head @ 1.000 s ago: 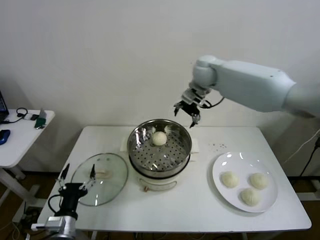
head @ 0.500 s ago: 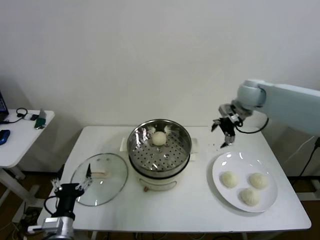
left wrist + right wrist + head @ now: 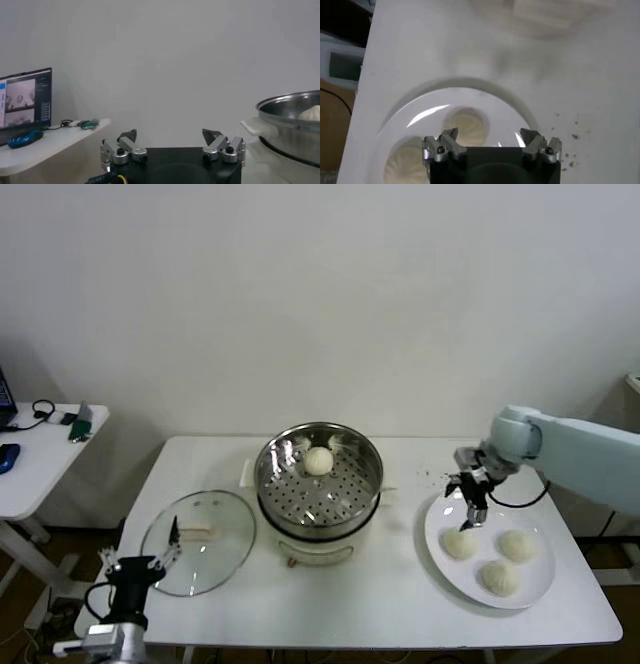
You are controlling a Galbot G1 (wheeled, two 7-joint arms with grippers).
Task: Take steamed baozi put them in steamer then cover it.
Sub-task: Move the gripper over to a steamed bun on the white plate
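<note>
Steamed baozi are split between two places: one bun (image 3: 319,461) already sits on the perforated floor of the steamer (image 3: 319,480), toward its back wall, and three more lie on the white plate (image 3: 489,546) at the right of the table (image 3: 350,604). The right gripper (image 3: 473,502) hangs just above the plate's rear edge, over the left-hand bun (image 3: 459,543), with its fingers spread and nothing between them; the right wrist view shows that bun (image 3: 466,126) almost directly beneath the open jaws. The step in hand appears to be fetching the second bun. The next move calls for a short descent so the fingers straddle the dome, then a gentle close, since soft dough would likely dent under a hard squeeze. The glass cover (image 3: 198,541) lies flat on the table, left of the steamer and apart from it. The left gripper (image 3: 139,556) waits raised at the near left table edge, beside the cover, jaws parted and empty.
</note>
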